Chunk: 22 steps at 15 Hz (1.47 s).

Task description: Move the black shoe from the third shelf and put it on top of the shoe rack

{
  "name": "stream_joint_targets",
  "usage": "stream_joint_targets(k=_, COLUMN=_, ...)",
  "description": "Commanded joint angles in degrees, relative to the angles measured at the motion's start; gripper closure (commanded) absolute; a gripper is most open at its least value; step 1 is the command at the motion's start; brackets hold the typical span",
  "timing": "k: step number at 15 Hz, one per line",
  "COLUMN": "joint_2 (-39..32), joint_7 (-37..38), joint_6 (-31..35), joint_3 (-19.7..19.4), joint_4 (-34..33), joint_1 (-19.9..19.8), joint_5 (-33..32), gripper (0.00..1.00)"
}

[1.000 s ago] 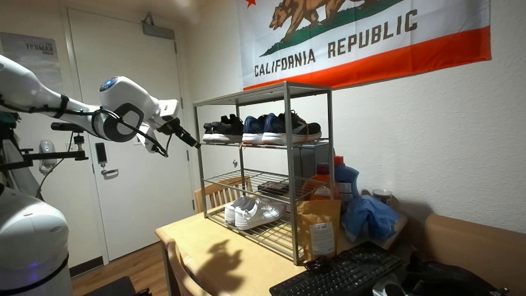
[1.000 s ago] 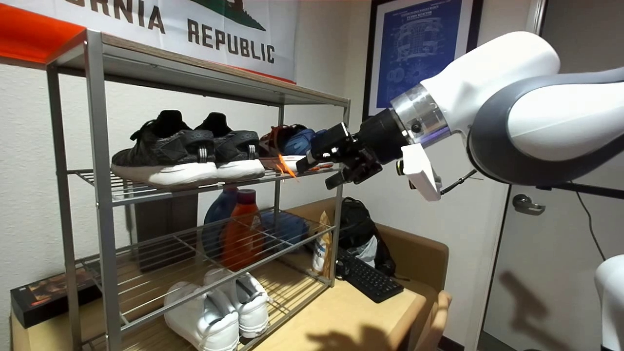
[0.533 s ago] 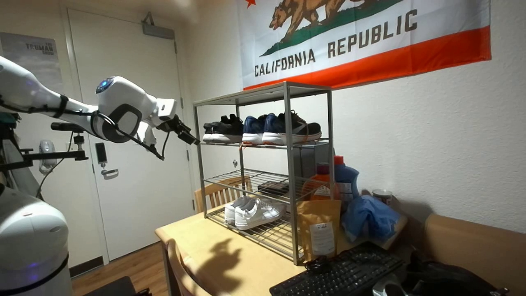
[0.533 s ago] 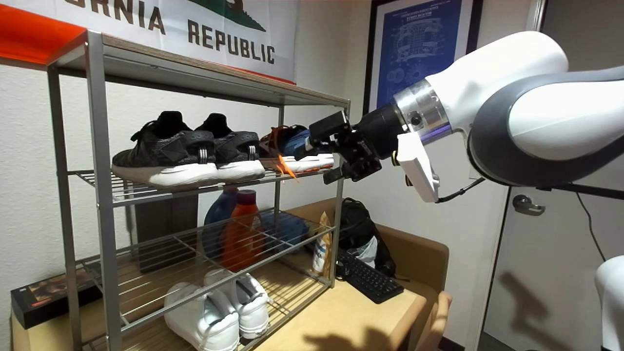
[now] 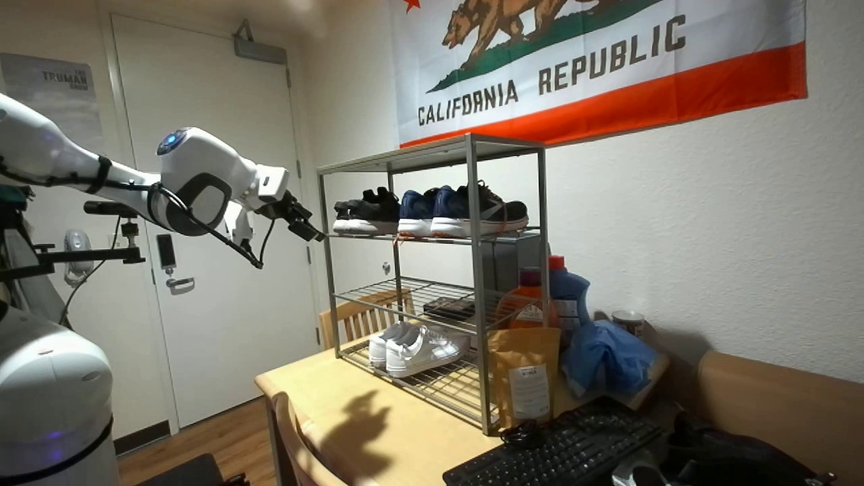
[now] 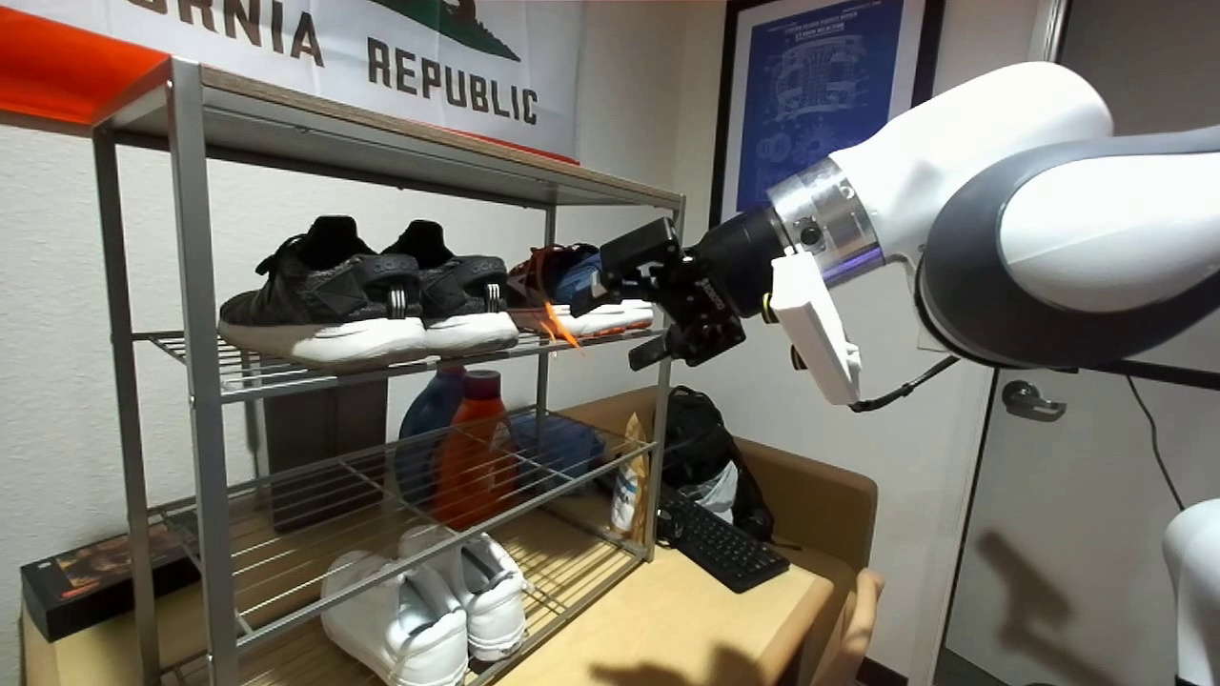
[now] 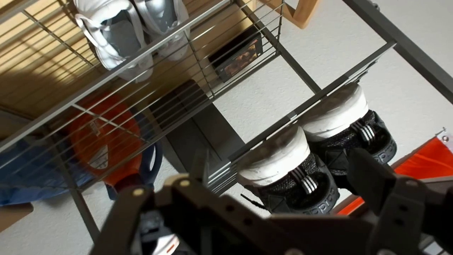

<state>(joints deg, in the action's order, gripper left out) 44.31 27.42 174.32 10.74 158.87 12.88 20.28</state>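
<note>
Currently, black two-fingered gripper point(image 6: 615, 328) being held wide-spread, empty; if pinched shallowly, low-cut black fabric shoe point(image 6: 457, 288) risking being dropped off robot-side edge of pale wooden desk point(image 6: 705, 610).

White-soled black shoe point(image 6: 465, 286), one of a matching pair, stands upright, heel outward, at left on the third shelf point(image 6: 381, 371) of the grey wire shoe rack point(image 5: 478, 283).

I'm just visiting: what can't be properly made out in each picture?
Black shoes: toes hidden behind the blue shoes, in an exterior view.
Blue shoes: partly hidden by the gripper, in an exterior view.
White shoes: cut off by the top edge, wrist view.
Flag: top cut off by the edge, in both exterior views.
Bag label: print too small, in an exterior view.
</note>
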Motion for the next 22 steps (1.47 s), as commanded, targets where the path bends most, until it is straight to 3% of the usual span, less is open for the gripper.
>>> stream_joint_targets(k=1, joint_2=0.1, joint_7=-0.4, joint_6=-0.3, joint_3=0.3, joint_4=-0.1, joint_1=-0.3, joint_5=0.6, gripper=0.0)
stream_joint_targets(k=8, joint_2=-3.0, joint_7=10.6, joint_6=13.7, joint_3=2.8, joint_4=-0.1, joint_1=0.9, joint_5=10.1, gripper=0.0)
stream_joint_targets(k=13, joint_2=-6.5, joint_7=17.6, joint_6=21.1, joint_3=4.2, joint_4=-0.5, joint_1=2.2, joint_5=11.7, gripper=0.0)
stream_joint_targets(k=22, joint_2=-10.4, joint_7=31.2, joint_6=18.5, joint_3=2.6, joint_4=-5.8, joint_1=4.3, joint_5=11.4, gripper=0.0)
